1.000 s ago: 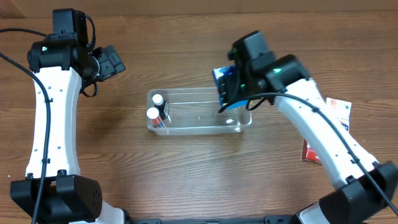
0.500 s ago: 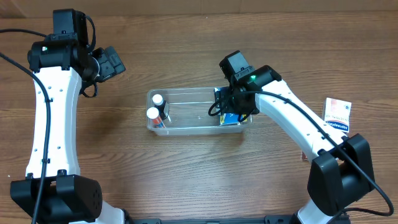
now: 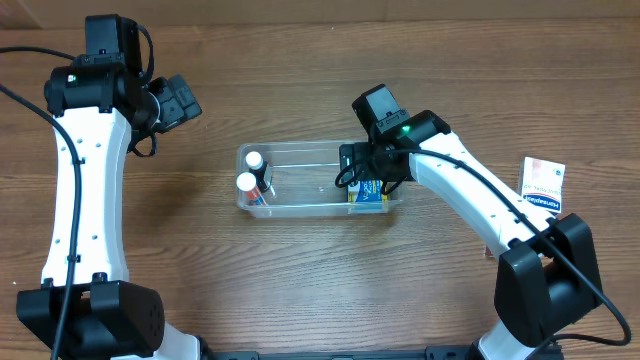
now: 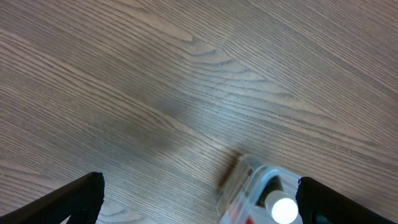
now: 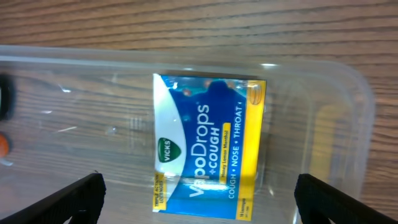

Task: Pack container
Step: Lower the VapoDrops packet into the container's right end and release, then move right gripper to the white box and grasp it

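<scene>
While the right arm reaches in from the right edge of the tabletop (image 3: pixel 300 290) with its elbow bent, its right tool (image 3: pixel 368 172) hangs over the right end of the clear container (image 3: pixel 310 180), which sits near the middle of the tabletop. From the right wrist, the fingers (image 5: pixel 68 199) stand wide apart at the lower corners, released. A Vicks VapoDrops box (image 5: pixel 208 146) lies flat on the container floor, clear of both.

Rising along the left edge, the left arm holds its left tool (image 3: pixel 180 100) toward the far left corner, angled at the container. Its fingers (image 4: pixel 68 199) are spread too, with bare wood between them.

Overhead, the right tool covers most of the box, leaving only a blue and yellow strip. A red packet (image 3: pixel 497 245) near the right edge is half hidden under the arm, and a white packet (image 3: pixel 543 185) lies beside it. Two white-capped bottles (image 3: pixel 252 160) stand at the container's left end. The left wrist view catches one cap and a corner, cut off at the picture's bottom edge.
</scene>
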Robot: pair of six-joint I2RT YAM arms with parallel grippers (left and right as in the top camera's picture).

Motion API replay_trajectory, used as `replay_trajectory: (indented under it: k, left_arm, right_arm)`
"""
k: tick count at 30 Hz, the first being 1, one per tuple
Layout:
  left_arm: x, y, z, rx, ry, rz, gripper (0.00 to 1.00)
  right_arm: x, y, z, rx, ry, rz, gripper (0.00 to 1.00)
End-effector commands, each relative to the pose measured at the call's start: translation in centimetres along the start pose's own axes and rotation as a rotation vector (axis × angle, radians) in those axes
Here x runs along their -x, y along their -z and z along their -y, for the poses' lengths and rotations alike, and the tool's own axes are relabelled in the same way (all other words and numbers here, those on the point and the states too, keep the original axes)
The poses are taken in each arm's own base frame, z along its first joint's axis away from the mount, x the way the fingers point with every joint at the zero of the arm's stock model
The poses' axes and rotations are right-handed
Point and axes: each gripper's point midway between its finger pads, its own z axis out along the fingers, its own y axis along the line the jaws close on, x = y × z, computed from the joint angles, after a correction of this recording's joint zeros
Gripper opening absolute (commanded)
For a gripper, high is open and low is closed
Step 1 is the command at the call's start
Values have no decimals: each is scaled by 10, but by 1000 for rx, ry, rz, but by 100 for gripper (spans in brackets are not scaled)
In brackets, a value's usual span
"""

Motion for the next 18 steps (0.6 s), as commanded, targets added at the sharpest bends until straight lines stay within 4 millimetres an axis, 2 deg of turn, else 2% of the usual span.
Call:
replay_trajectory:
  k: [1,2,3,4,6,8,9,12,14,18]
  left_arm:
    - [8,10,-1,13,-21,43,100]
    - [8,10,-1,12,-21,44,100]
    - [8,10,-1,12,-21,44,100]
    - [8,10,-1,12,-23,44,100]
    - [8,10,-1,12,-24,44,100]
    - [8,10,-1,12,-24,44,100]
    - [9,10,0,11,-24,47,100]
    - [12,10,1,4,-23,61,100]
    - [12,10,1,4,-23,61,100]
    - [12,10,1,4,-23,61,100]
  right_arm:
    - [61,87,21,-59,-56,273,100]
    - [73,117,34,-53,-99,337,100]
    - [80,147,58,-55,-169,392,100]
    - [81,166,88,-73,-260,421,100]
    - [68,184,153,-132,-430,416,100]
    - [45,185,217,-191,-584,349,100]
    - [30,178,248,-209,-618,296,100]
    - [0,146,291,-208,-543,147,100]
    - [-16,119,305,-213,-483,51,100]
    - [-38,62,321,-207,-376,-98,100]
